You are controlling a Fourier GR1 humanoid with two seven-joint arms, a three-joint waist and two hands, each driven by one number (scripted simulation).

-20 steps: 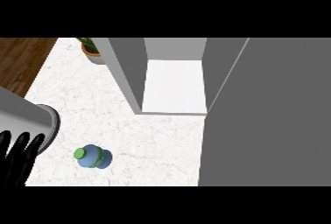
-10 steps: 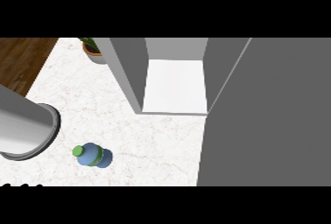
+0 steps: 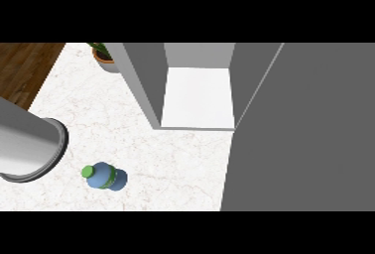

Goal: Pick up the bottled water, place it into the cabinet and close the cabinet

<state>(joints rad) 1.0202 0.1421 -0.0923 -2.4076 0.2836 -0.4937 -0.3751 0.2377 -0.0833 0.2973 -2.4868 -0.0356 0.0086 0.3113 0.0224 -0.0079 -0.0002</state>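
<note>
Small blue plastic bottled water with a green cap, standing upright on the white marbled counter, seen almost straight from above, just right of the grey cylinder's base. Tall grey cabinet with a white inner shelf, door swung open, well beyond the bottle toward the upper right.

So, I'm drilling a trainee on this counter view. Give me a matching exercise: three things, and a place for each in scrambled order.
Things:
1. blue water bottle with green cap
2. potted plant in orange pot
3. open grey cabinet with white floor

Places:
A. top of view, beside the cabinet's left wall
B. low left on the white marble counter
C. upper middle of view

Pairs: 1-B, 2-A, 3-C
</note>
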